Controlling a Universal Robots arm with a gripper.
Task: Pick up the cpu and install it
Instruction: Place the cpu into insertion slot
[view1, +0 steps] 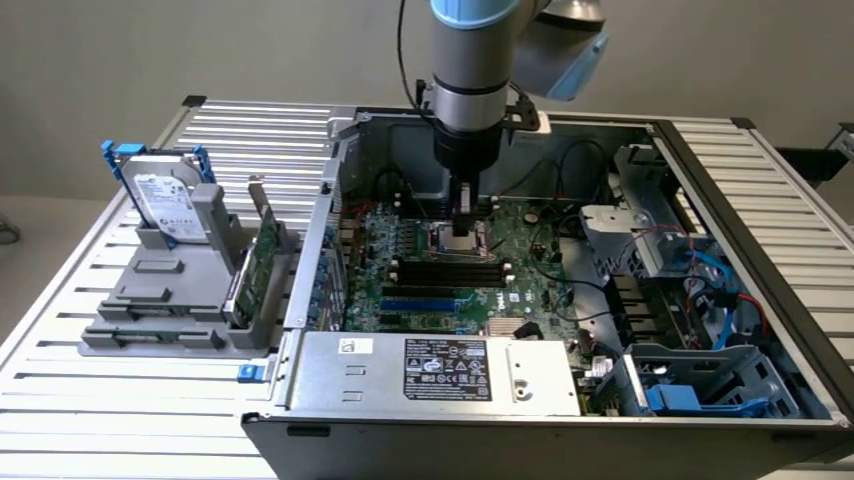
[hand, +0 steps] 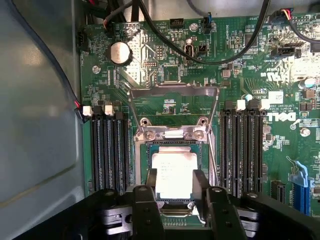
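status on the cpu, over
claw open around cpu, closing. cpu in socket. retention frame flipped up, off the socket.

Arm (view1: 470, 60) upright, wrist vertical, tool (view1: 463, 232) pointing straight down

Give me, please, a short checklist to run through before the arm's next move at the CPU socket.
1. Load plate swung up, clear of the socket frame: ok.
2. cpu lying square inside the socket frame: ok.
3. cpu fully seated on its contacts: cannot tell.
4. gripper closed on two opposite sides of the cpu: not yet.
5. Black cable away from the socket frame: ok.
6. Memory slots clear of the gripper: ok.
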